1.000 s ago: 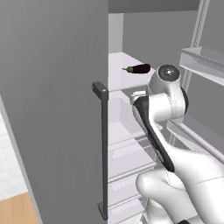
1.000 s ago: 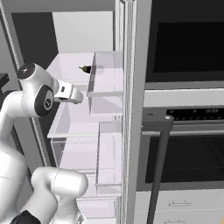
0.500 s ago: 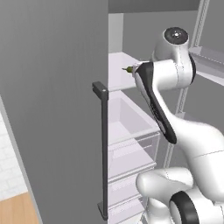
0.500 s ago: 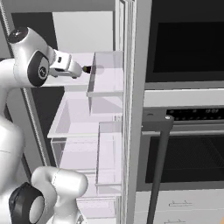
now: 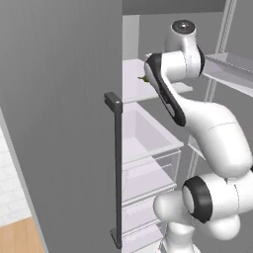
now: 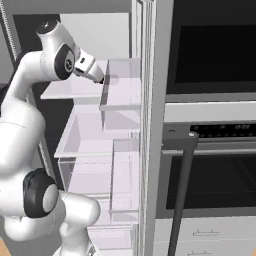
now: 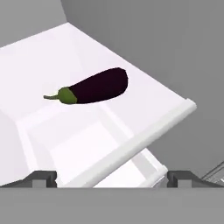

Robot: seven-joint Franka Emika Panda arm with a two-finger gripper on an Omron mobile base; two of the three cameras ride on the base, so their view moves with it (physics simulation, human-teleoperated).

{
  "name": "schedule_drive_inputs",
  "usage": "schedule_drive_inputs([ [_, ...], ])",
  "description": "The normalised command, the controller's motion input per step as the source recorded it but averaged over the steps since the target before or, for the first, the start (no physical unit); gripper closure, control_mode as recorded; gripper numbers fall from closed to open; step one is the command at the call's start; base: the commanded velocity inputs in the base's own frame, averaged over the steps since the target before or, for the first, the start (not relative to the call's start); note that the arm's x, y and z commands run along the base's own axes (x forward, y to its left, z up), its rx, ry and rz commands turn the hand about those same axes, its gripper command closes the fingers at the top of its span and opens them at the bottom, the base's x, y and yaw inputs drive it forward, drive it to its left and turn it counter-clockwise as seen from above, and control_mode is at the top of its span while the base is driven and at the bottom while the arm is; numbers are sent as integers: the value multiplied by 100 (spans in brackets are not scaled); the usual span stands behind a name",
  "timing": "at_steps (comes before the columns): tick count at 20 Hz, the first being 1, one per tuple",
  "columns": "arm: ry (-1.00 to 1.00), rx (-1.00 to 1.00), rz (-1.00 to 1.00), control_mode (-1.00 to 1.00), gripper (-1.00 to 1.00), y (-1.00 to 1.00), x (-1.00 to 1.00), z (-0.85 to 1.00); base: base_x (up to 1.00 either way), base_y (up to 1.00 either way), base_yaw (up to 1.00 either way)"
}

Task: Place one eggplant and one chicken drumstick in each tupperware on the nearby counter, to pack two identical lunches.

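Note:
A dark purple eggplant (image 7: 97,86) with a green stem lies on the white upper fridge shelf (image 7: 144,94). In the hand view it rests ahead of my gripper (image 7: 113,178), and both fingertips (image 7: 43,177) stand wide apart with nothing between them. In the right base view the gripper (image 6: 100,77) reaches in over that shelf (image 6: 70,89). From the left base view my arm covers most of the eggplant, leaving its green stem (image 5: 144,78) showing. The chicken drumstick, the tupperware and the counter are out of view.
The open grey fridge door with its dark bar handle (image 5: 116,163) stands close on the left. Clear drawers (image 5: 148,143) sit below the shelf. Door bins (image 6: 122,90) and an oven with a light grey handle (image 6: 182,150) are on the right.
My arm has risen a little and reached forward to the upper shelf, bringing the gripper close to the eggplant. The jaws stayed open.

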Motion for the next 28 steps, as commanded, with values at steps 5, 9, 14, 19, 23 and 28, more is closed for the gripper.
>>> schedule_drive_inputs([
  [5, 19, 1, -4, -100, -100, 0, 100, -13, 0, 0, 0],
  [9, 19, 0, -1, -100, -100, 0, 100, -25, 0, 0, 0],
  [14, 3, 0, -3, -100, -100, 0, 50, -29, 0, 0, 0],
  [19, -11, 0, -7, -100, -100, 0, 44, -31, 0, 0, 0],
  [23, -6, 3, -3, -100, -100, -1, 10, -28, 0, 0, 0],
  [28, 0, 7, -3, -100, -100, -3, -37, -13, 0, 0, 0],
])
